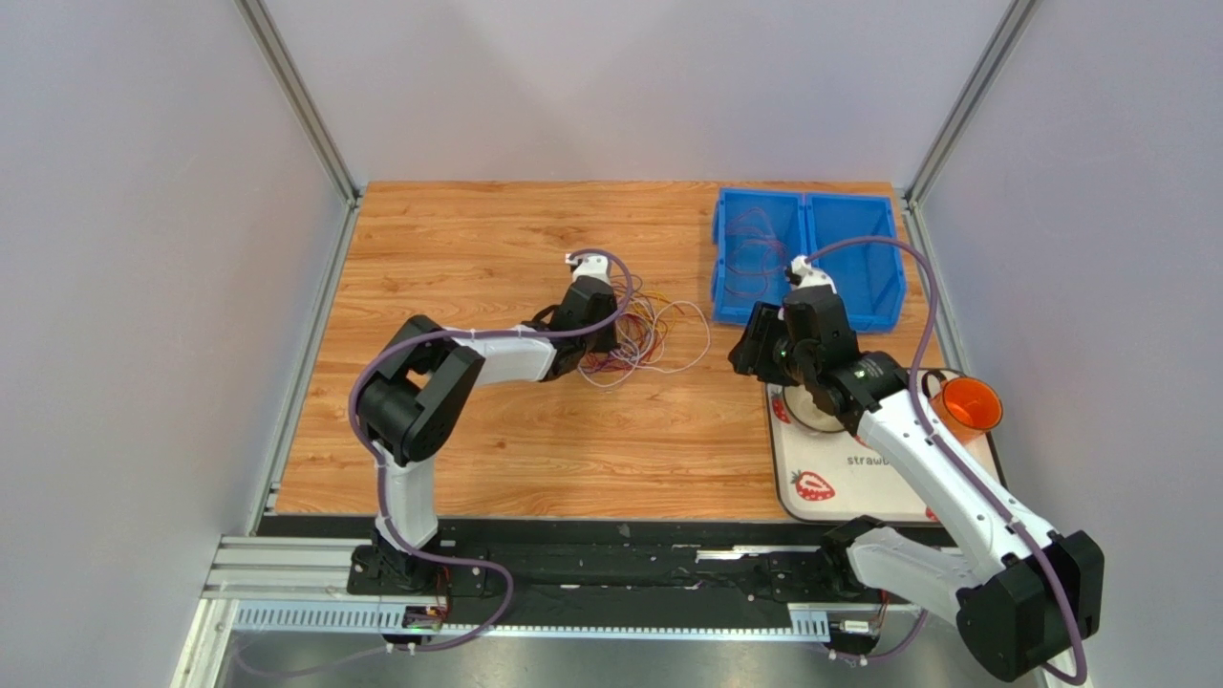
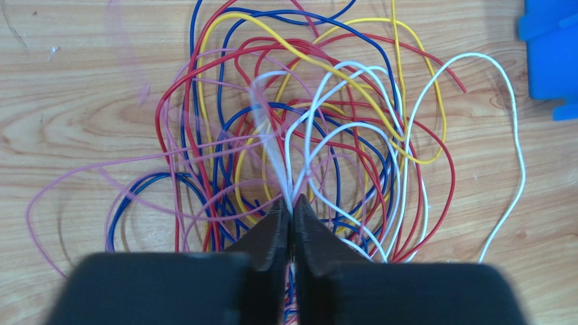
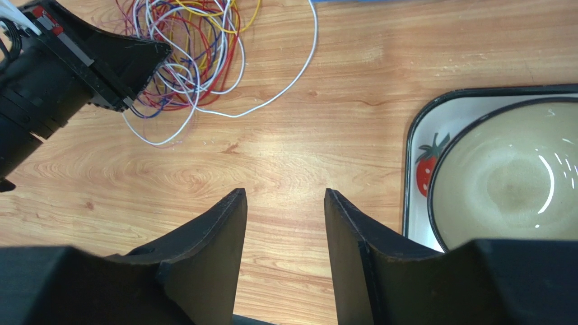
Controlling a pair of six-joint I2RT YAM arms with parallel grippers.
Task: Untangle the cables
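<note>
The cables (image 1: 658,334) lie in a loose tangle of red, blue, yellow, pink and white loops on the wooden table, and fill the left wrist view (image 2: 325,128). My left gripper (image 2: 292,208) is shut at the near side of the tangle, its tips pinching a white cable (image 2: 285,183). From above, the left gripper (image 1: 615,341) sits on the tangle's left edge. My right gripper (image 3: 285,196) is open over bare wood with nothing between its fingers. It hovers right of the cables (image 3: 193,47) in the top view (image 1: 747,349).
A blue two-part bin (image 1: 808,258) stands at the back right. A white strawberry tray (image 3: 417,135) holding a bowl (image 3: 509,176) lies to the right of my right gripper. An orange cup (image 1: 969,406) sits at the tray's far right.
</note>
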